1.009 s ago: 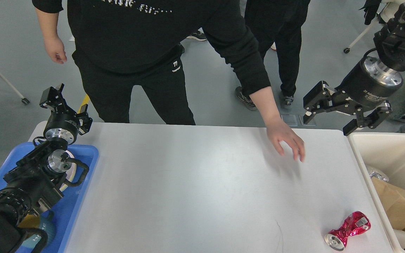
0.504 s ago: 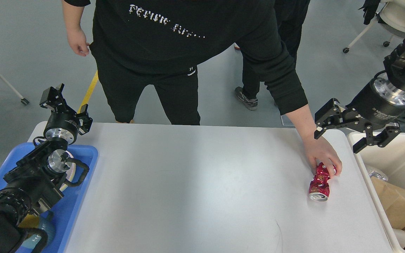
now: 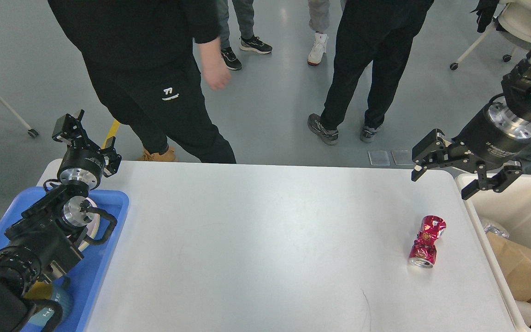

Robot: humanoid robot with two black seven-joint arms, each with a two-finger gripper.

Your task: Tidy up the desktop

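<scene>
The white desktop (image 3: 256,240) fills the middle of the head view. A crushed red can (image 3: 427,242) lies on its side on the desktop near the right edge. My right gripper (image 3: 441,184) hangs open and empty above the desktop's far right corner, up and slightly right of the can. My left gripper (image 3: 91,138) sits at the far left corner, above the blue tray (image 3: 104,249); its fingers look spread and hold nothing.
A cream plastic bin (image 3: 477,216) with brown paper and other waste stands at the right edge. The blue tray at the left holds a white dish and a teal object under my left arm. People stand beyond the far edge.
The person put the red can down near the right edge, let go and stepped back to the left. My right gripper barely moved. My left arm stayed still.
</scene>
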